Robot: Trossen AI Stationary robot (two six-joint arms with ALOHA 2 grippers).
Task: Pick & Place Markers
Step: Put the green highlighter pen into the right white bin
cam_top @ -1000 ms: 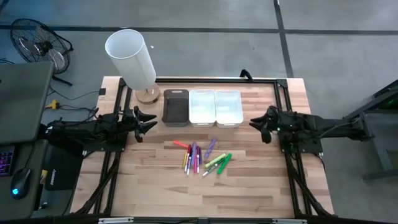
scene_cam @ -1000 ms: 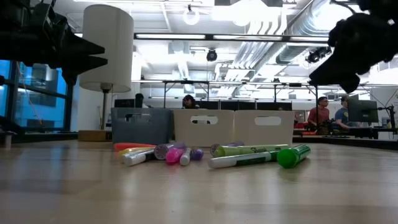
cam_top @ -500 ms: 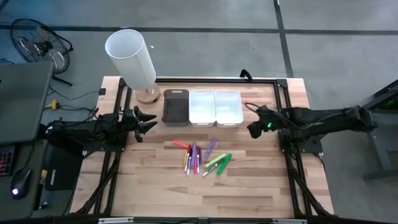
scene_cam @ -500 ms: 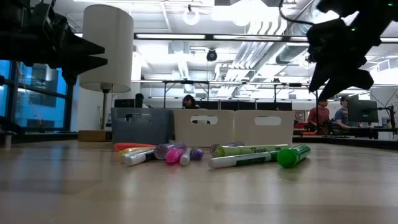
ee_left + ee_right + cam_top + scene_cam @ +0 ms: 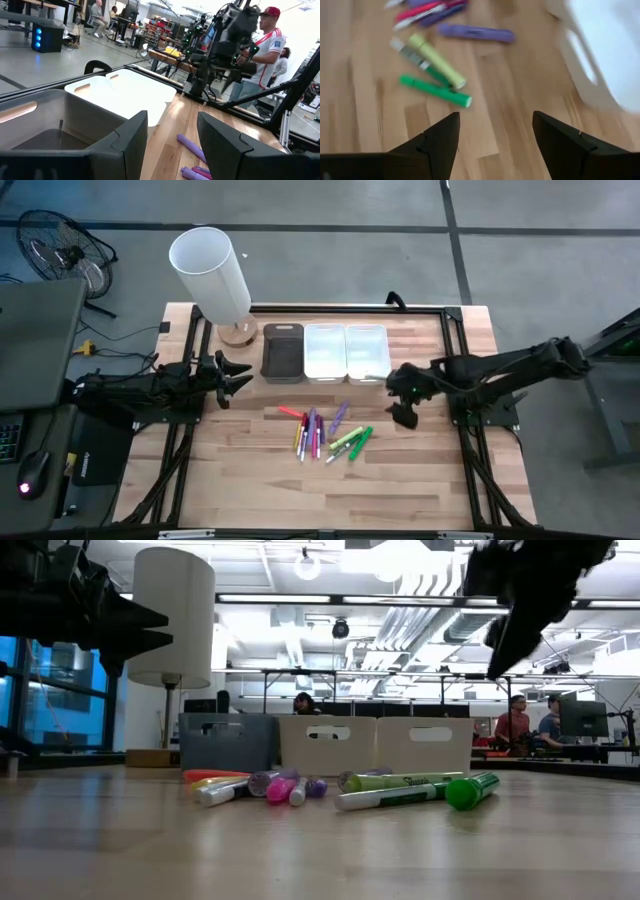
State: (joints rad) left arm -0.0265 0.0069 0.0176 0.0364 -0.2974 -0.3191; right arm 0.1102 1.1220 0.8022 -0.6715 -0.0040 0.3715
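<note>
The markers (image 5: 325, 432) are lying in a loose cluster on the bench (image 5: 250, 480), just in front of the white bins (image 5: 346, 351). The right gripper (image 5: 402, 411) is hovering beside them, fingers wide; the left gripper (image 5: 238, 376), also spread, is waiting beside the dark bin (image 5: 282, 352). Light, stiff and likely to roll, each marker looks best pinched mid-barrel, across its width.

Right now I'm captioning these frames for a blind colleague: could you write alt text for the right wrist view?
The right end effector, fingers spread open, hangs over the wooden table above a loose scatter of markers: bright green and yellow-green ones nearest, a purple one beyond, pink and red ones farthest. A white bin fills one corner.
</note>
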